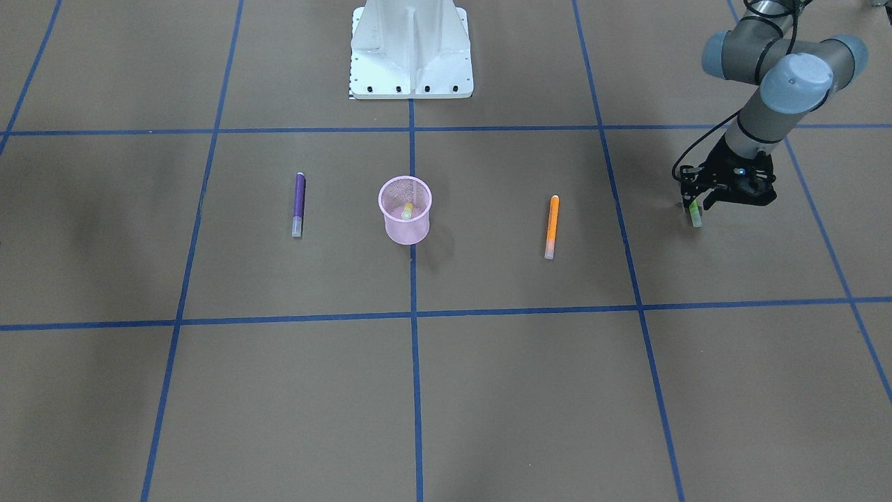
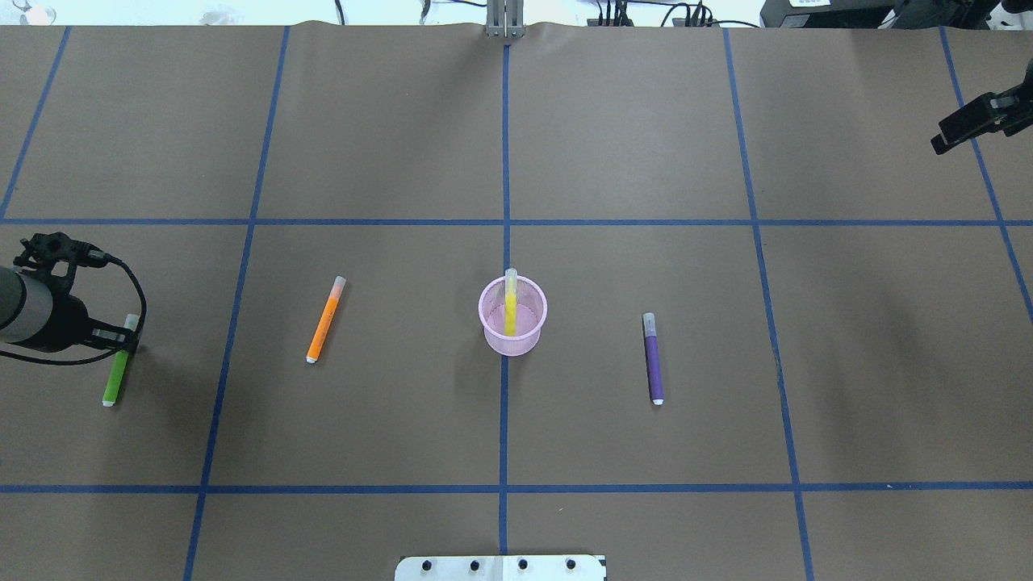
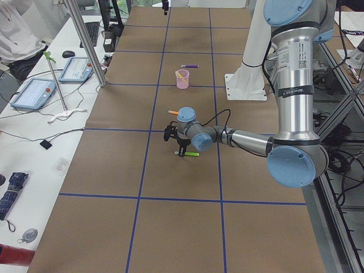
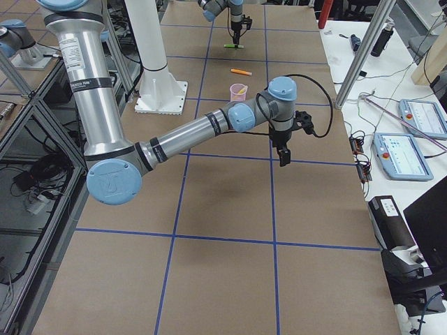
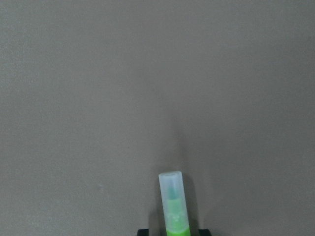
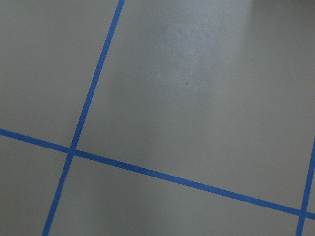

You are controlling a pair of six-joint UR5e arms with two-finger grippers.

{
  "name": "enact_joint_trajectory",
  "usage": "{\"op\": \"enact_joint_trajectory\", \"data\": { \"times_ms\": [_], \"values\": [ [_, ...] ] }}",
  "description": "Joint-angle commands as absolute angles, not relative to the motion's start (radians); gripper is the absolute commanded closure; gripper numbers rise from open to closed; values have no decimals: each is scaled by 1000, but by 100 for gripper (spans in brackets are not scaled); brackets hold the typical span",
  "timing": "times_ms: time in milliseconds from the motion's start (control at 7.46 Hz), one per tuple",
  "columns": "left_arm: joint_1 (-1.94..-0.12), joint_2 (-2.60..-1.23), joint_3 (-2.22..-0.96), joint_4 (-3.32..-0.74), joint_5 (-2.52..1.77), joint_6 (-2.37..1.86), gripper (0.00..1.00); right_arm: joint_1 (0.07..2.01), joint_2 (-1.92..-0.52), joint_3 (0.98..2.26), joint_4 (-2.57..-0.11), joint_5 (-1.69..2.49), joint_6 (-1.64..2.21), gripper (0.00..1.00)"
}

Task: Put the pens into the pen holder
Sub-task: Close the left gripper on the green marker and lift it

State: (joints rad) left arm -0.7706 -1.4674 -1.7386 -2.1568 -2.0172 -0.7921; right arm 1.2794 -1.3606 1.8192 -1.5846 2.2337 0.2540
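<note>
My left gripper is down at the table on my far left, part open around the cap end of the green pen, which lies on the brown paper. The left wrist view shows its pale cap between my pads. The pink mesh pen holder stands at the table's middle with the yellow pen upright in it. The orange pen lies left of the holder, the purple pen right of it. My right gripper hangs over the far right; it is open.
The table is brown paper with a blue tape grid. My white base plate sits at the robot's edge. Metal posts and side tables with tablets flank the table's far edge.
</note>
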Motion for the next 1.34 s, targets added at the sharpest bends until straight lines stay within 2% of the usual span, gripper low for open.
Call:
{"op": "enact_joint_trajectory", "data": {
  "times_ms": [0,268,402,536,670,938,1206],
  "values": [
    [-765,-1468,-1732,-2157,-2017,-792,57,1279,-1361,1819,-1585,2233,255,0],
    [-765,-1470,-1732,-2157,-2017,-790,57,1279,-1361,1818,-1585,2233,255,0],
    [-765,-1470,-1733,-2157,-2017,-790,67,1279,-1361,1816,-1585,2233,255,0],
    [-765,-1470,-1732,-2157,-2017,-790,93,1279,-1361,1816,-1585,2233,255,0],
    [-765,-1470,-1733,-2157,-2002,-788,100,1279,-1361,1816,-1585,2233,255,0],
    [-767,-1476,-1776,-2158,-1991,-784,100,1279,-1361,1818,-1585,2233,255,0],
    [-770,-1500,-1906,-2184,-1961,-747,100,1279,-1361,1818,-1585,2233,255,0]
  ]
}}
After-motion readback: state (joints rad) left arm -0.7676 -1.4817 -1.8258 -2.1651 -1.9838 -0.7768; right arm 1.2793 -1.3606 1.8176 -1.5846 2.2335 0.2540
